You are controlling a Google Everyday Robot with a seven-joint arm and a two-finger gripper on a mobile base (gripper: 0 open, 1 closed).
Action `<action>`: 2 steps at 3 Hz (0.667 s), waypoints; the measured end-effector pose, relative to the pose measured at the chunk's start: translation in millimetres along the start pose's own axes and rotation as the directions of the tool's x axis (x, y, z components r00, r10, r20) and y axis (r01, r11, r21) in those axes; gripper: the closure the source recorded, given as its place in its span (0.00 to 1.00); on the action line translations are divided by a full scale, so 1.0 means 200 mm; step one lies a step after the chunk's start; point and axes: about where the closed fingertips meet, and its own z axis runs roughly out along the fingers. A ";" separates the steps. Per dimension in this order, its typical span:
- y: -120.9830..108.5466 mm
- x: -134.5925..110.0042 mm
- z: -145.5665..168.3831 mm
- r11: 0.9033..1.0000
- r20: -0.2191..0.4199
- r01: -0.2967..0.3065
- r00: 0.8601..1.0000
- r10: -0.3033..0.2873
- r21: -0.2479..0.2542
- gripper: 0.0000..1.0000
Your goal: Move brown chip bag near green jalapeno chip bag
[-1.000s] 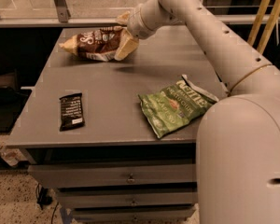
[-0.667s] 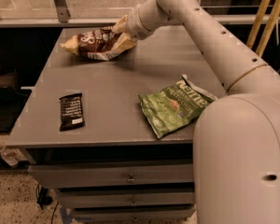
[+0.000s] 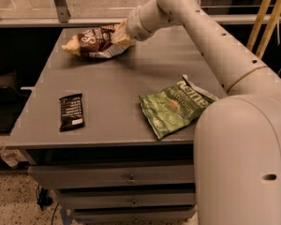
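The brown chip bag (image 3: pixel 90 43) lies crinkled on the far left part of the grey table (image 3: pixel 112 83), with tan ends and white lettering. My gripper (image 3: pixel 120 33) is at the bag's right end, touching or overlapping it, and the arm reaches in from the right. The green jalapeno chip bag (image 3: pixel 175 107) lies flat near the table's front right, white torn edge to the upper right, well apart from the brown bag.
A small flat black wrapped bar (image 3: pixel 71 111) lies at the table's front left. My white arm and body (image 3: pixel 243 139) cover the right side. Drawers (image 3: pixel 126 177) sit below the tabletop. Yellow poles (image 3: pixel 264 18) stand at the far right.
My gripper is closing on the right end of the brown bag. The brown bag has shifted slightly; the green bag and the black bar have stayed where they were.
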 end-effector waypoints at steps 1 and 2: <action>0.00 0.00 -0.01 1.000 0.018 -0.005 1.000 0.005 0.005 1.00; -0.05 -0.01 -0.16 0.999 0.022 0.016 1.000 -0.017 0.042 1.00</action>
